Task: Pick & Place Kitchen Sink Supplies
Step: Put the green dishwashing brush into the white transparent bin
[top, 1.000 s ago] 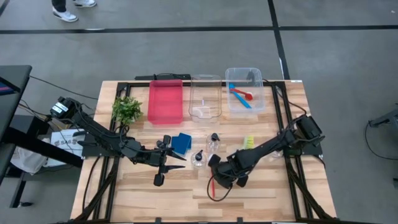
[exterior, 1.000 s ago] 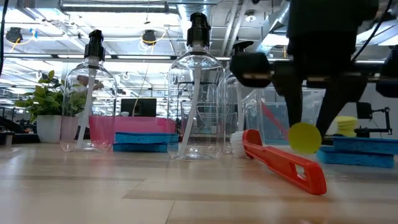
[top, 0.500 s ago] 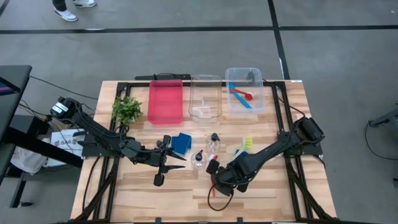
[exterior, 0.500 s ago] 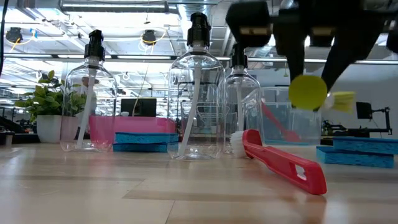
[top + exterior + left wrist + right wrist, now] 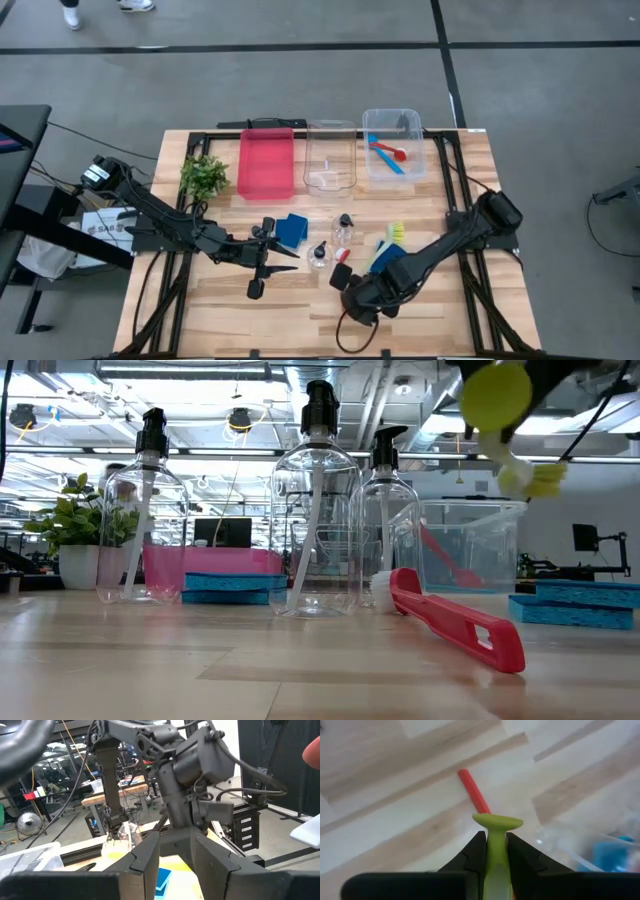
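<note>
The right tool point(image 5: 362, 298), over the front of the bench point(image 5: 470, 310), is clamped on the handle of a yellow-green brush point(image 5: 496, 845) and holds it clear of the wood, bristle end high in the low view. Under it lies a red brush point(image 5: 455, 620), flat on the boards just in front of three clear pump bottles point(image 5: 319, 510). A blue sponge point(image 5: 292, 230) sits beside the left tool point(image 5: 262, 255), which waits at mid-bench; its fingers stand apart in its own wrist view with nothing between them. A second blue sponge point(image 5: 388, 256) lies partly under the right arm. At the back stand a red tray point(image 5: 266, 162), an empty clear bin point(image 5: 330, 155) and a second clear bin point(image 5: 397, 143) that already holds a red and a blue brush; a small plant point(image 5: 204, 175) sits at the left rear. The step in hand looks like the carry after the pick. Next, the right arm would need to swing the brush back over the bottles without clipping them, most likely to the bin that holds the other brushes, and let go only once it is over that bin.
</note>
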